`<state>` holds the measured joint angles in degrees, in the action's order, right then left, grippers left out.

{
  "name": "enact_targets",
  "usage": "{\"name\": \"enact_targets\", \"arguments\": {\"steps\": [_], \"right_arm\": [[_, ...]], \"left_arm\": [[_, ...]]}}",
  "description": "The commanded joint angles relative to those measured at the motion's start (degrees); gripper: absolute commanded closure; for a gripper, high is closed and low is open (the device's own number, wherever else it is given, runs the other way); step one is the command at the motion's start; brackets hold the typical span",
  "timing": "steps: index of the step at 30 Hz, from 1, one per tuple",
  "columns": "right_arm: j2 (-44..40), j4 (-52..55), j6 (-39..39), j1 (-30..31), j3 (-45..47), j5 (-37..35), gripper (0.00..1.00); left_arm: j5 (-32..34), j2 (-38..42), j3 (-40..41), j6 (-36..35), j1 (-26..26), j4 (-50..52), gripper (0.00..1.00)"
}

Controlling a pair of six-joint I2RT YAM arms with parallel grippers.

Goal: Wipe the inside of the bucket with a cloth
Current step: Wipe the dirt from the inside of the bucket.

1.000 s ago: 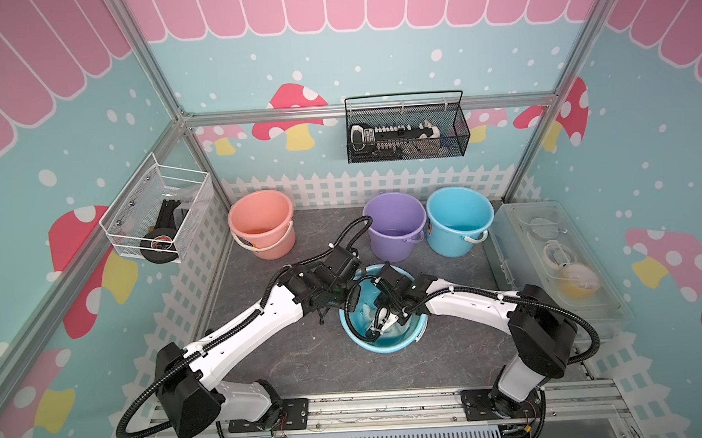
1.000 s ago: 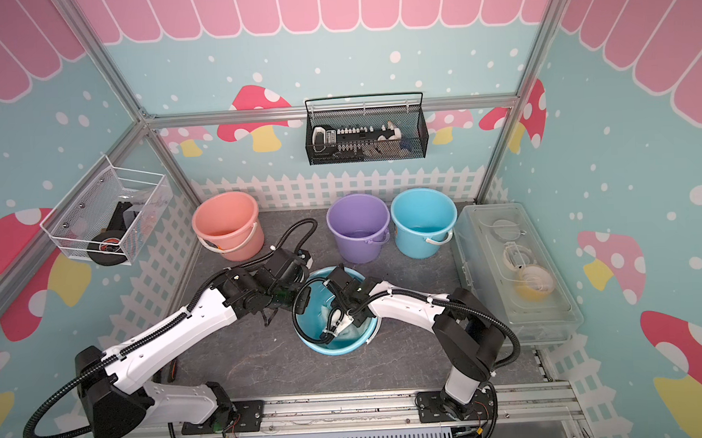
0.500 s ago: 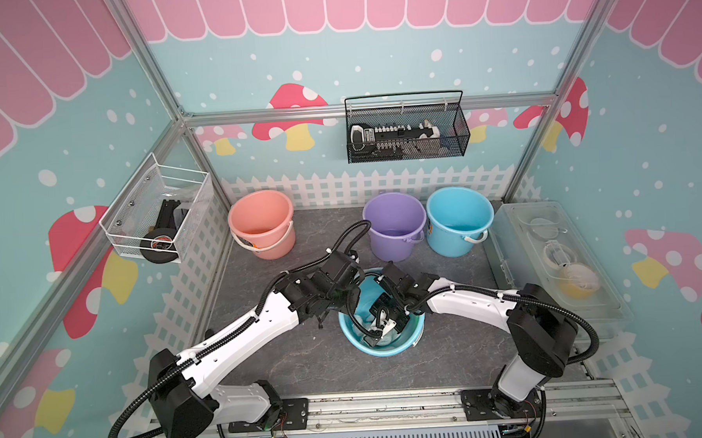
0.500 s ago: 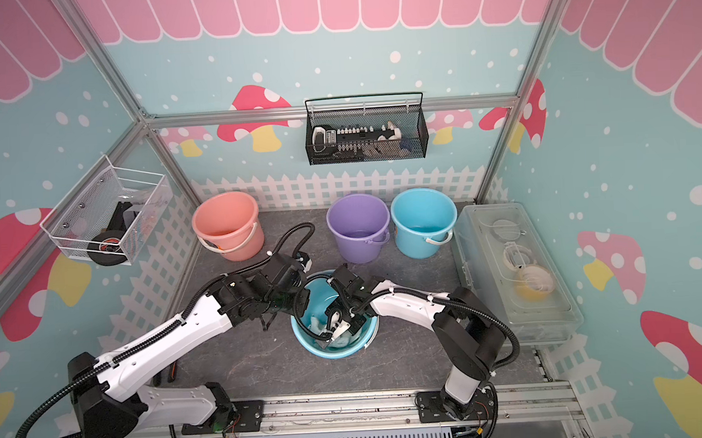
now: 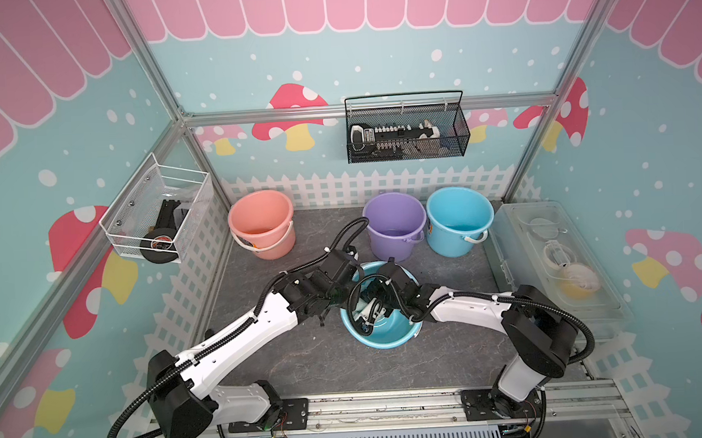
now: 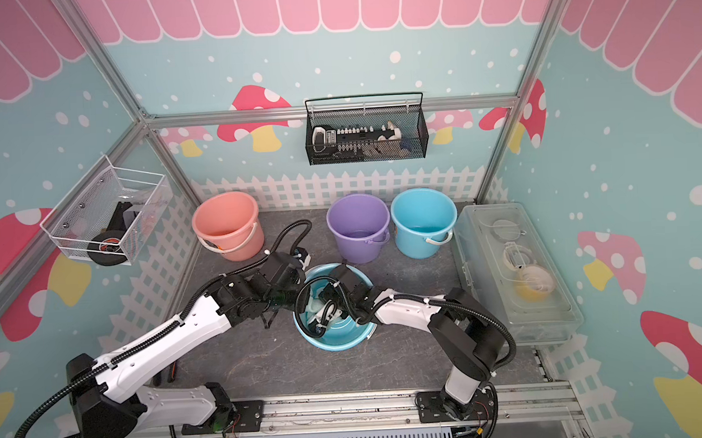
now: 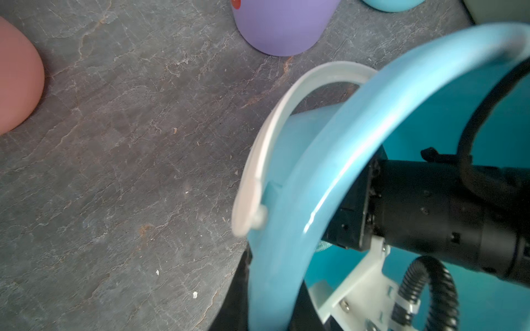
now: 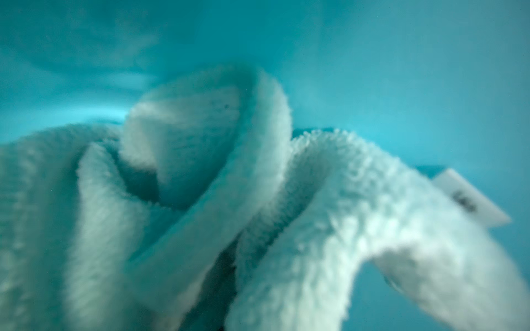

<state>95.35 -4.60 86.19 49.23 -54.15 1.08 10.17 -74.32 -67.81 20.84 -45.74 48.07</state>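
Observation:
A light blue bucket stands tilted in the middle of the grey floor. My left gripper is shut on its rim, one jaw outside and one inside, beside the white handle. My right gripper reaches down inside the bucket, shut on the pale mint cloth. In the right wrist view the bunched fluffy cloth presses against the inner wall and hides the fingertips.
A pink bucket, a purple bucket and another blue bucket stand along the back fence. A clear plastic box lines the right side. Wire baskets hang on the walls.
The right gripper and the cloth have shifted a little inside the bucket. The left arm has swung slightly while keeping its hold on the rim.

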Motion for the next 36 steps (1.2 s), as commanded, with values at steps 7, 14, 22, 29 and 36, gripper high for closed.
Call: {"name": "enact_targets", "arguments": {"steps": [7,14,22,29,36], "right_arm": [[-2.46,8.57,9.45,0.65,-0.19,-18.26,1.0],[-1.64,29.97,4.47,1.22,-6.05,-21.96,1.0],[-1.14,49.91,-4.08,1.31,-9.8,-7.38,1.0],[0.2,55.5,-6.33,1.17,-11.0,11.75,1.0],[1.26,48.13,-7.85,1.22,-11.29,26.15,1.0]], "left_arm": [[2.2,0.97,-0.16,1.64,-0.24,-2.48,1.0],[3.23,1.28,-0.32,1.42,-0.23,-1.71,1.0],[3.75,1.58,0.13,0.96,-0.29,-1.76,1.0],[3.45,1.99,1.28,1.26,-0.27,-3.59,1.0],[1.18,1.99,2.23,1.74,-0.31,-5.52,1.0]]}}
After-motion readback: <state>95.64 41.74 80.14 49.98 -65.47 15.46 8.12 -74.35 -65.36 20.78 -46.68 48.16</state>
